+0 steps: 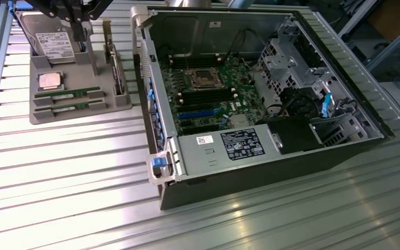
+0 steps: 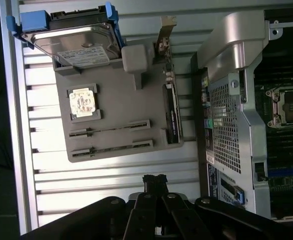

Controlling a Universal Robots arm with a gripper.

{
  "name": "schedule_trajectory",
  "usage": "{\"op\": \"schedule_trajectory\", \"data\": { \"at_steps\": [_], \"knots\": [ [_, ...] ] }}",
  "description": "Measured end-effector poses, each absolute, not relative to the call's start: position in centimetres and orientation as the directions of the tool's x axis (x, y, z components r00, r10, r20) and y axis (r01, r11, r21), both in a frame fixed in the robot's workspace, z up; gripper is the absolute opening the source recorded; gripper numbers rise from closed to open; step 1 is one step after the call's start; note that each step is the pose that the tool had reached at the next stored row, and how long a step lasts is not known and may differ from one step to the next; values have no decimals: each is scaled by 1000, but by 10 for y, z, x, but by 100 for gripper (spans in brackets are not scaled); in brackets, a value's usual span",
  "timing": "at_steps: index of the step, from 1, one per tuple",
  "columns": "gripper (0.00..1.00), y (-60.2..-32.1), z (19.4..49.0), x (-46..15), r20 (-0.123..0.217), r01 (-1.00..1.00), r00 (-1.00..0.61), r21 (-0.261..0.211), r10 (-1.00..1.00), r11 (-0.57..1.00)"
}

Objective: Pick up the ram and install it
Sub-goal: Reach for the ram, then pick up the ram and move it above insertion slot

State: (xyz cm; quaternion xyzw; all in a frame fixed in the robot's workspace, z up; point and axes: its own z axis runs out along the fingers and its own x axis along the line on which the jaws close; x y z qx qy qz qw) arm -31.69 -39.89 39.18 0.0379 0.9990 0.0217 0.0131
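Hovering over the far end of the grey tray [image 1: 87, 77], the gripper [image 1: 80, 34] is fully closed and empty. The ram [image 1: 68, 95] lies in a slot at the tray's near end, a twin stick [image 1: 68, 108] beside it, well apart from the gripper. Between them sits the CPU chip [image 1: 50, 80]; the upright hard drive [image 1: 52, 41] is at the far end. The open computer case [image 1: 214, 151] stands at the exterior view's right. The wrist view adds the drive's blue bracket [image 2: 114, 25].

Grey tray [image 1: 82, 78] on desk [image 1: 61, 172] holds hard drive [image 1: 52, 41], CPU chip [image 1: 49, 80]; open computer case [image 1: 255, 177] with motherboard [image 1: 214, 99] beside it.
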Motion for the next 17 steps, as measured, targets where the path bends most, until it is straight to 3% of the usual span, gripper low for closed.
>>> {"op": "schedule_trajectory", "data": {
  "at_steps": [17],
  "knots": [
    [11,-399,392,-333,-24,32,-999,44,33,999]
  ]
}}
